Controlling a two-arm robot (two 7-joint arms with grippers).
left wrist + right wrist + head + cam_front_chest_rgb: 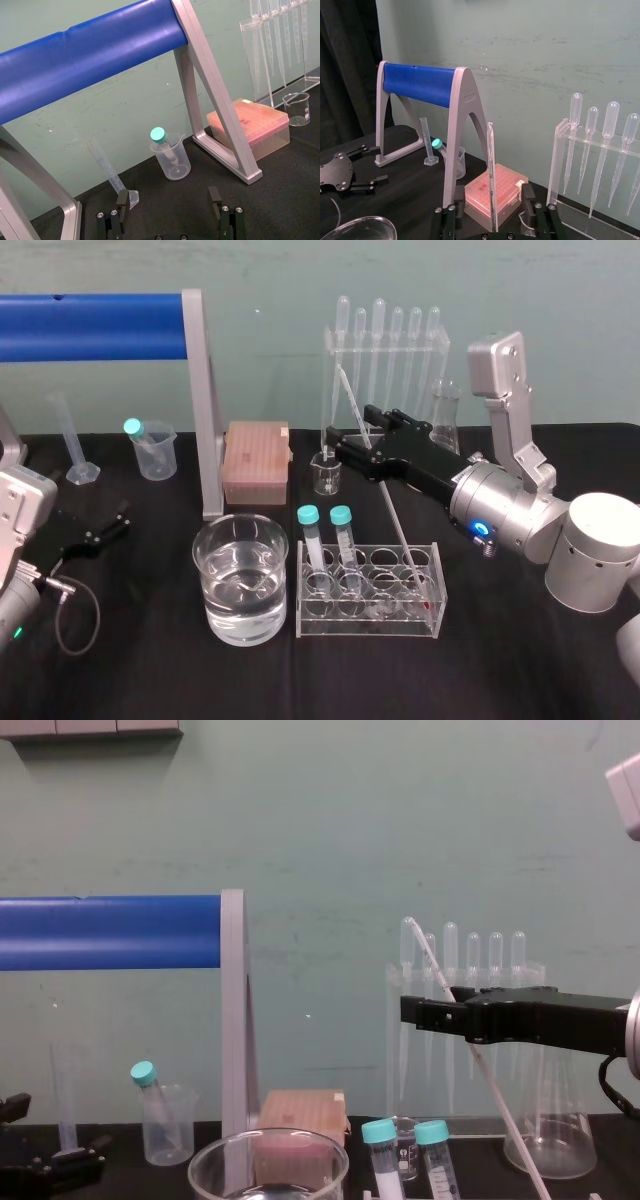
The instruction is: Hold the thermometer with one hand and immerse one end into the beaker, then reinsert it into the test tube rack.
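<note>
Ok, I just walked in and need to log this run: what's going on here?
The right tool is open around the leaning thermometer, not yet gripping it. The thermometer's lower end sits in the test tube rack. The beaker, part full of clear liquid, stands left of the rack. The left tool is parked open at the left.

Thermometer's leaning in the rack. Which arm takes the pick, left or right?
Right. The right gripper straddles the thermometer, fingers open, behind the rack. The left gripper, also open, is at the table's far left, beyond the beaker.
</note>
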